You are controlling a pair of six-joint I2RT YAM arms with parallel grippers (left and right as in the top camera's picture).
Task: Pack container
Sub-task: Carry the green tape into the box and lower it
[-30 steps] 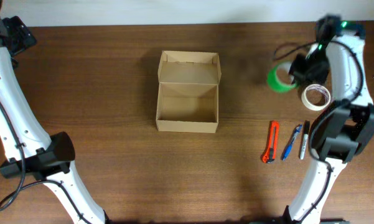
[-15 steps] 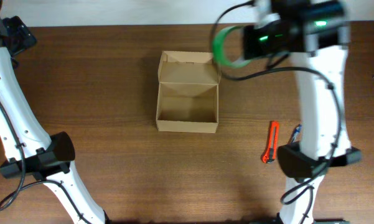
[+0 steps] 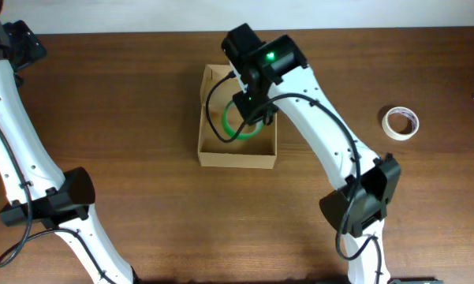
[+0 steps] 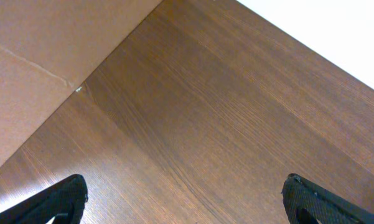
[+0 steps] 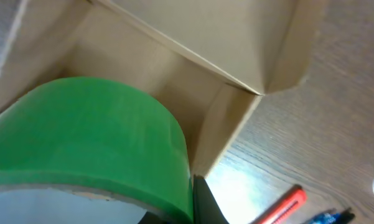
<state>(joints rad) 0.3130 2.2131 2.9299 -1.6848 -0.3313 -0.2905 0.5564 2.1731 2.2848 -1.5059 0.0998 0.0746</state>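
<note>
Over container [image 3: 237, 158], right jaws pinching green tape roll [image 5: 99, 134]; left jaws spread, well apart.

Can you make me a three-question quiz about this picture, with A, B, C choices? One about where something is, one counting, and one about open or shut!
1. Where is the green tape roll?
A) on the floor
B) over the open box, in the right pincer
C) on top of a robot arm

2. How many tape rolls show from overhead?
A) one
B) two
C) four

3. The left pincer is:
A) open and empty
B) shut on a pen
C) shut on a tape roll

Answers:
1 B: the right pincer grips it above the box's inside.
2 B: the green one plus a pale roll on the table.
3 A: its fingertips stand wide apart over bare wood.
</note>
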